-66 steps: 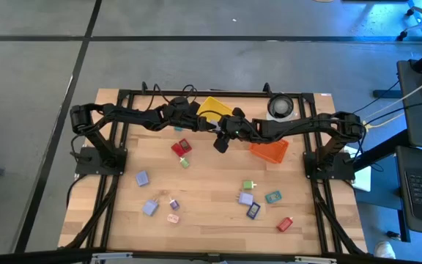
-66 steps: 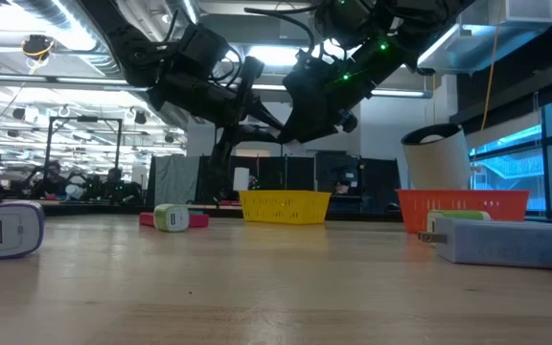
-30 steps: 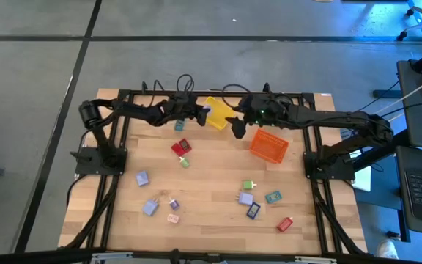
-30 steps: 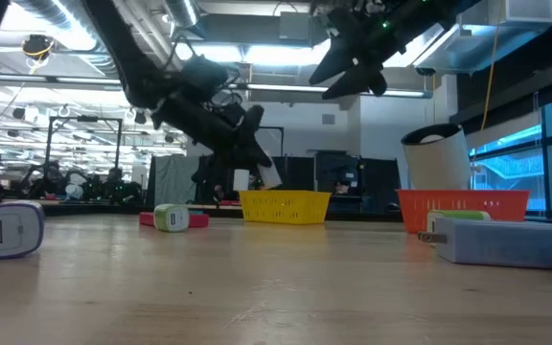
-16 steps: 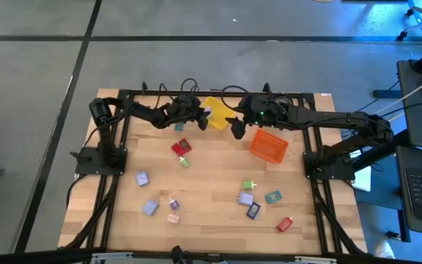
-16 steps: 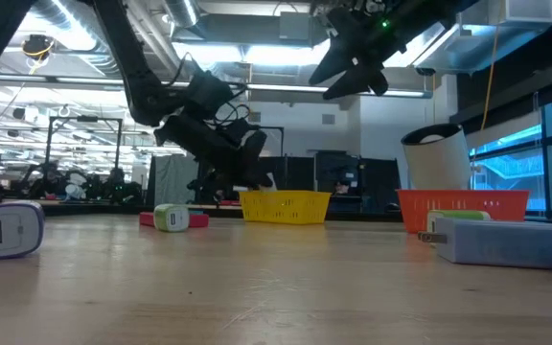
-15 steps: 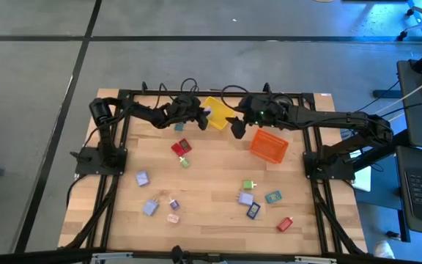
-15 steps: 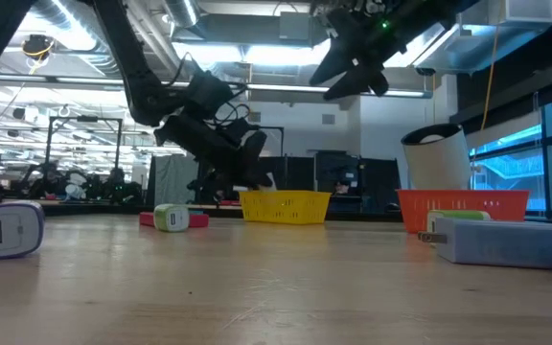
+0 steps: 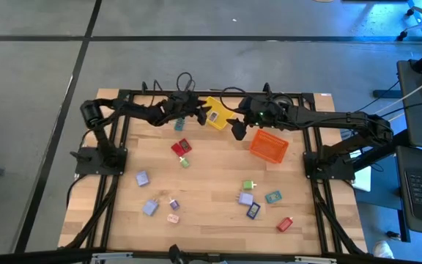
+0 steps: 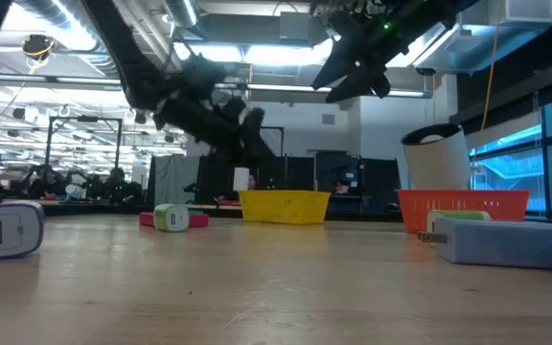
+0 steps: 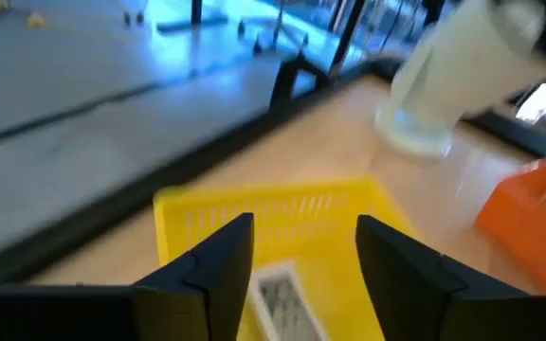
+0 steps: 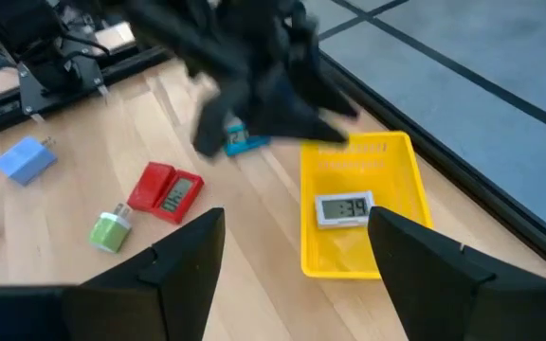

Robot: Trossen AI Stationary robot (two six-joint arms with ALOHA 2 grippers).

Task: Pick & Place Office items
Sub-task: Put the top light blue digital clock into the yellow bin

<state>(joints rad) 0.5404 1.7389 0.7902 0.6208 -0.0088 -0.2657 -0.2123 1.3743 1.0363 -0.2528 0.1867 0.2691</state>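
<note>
Now a small white piece with a digital display [image 12: 343, 208] lies flat on the floor of the yellow bin [image 9: 219, 115], at the far edge of the table [image 9: 211, 213]. The left gripper [image 9: 201, 111] hangs just above that bin's near-left rim, its fingers [image 11: 218, 268] parted with nothing between them, the white piece showing below the gap. The right gripper [image 9: 237, 129] hovers between the yellow bin and the orange bin [image 9: 269, 145], its fingers [image 12: 190, 254] spread wide and empty.

The other office items lie loose on the wood: a red piece [image 9: 181, 148] and a green one [image 9: 184, 162] near the yellow bin, a teal piece [image 12: 239, 140] close under the left gripper, lavender pieces [image 9: 142, 178] toward the left front, and a cluster with a dark blue piece [image 9: 253, 210] and another red one [image 9: 285, 224] toward the right front. A white roll [image 9: 280, 107] stands behind the orange bin.
</note>
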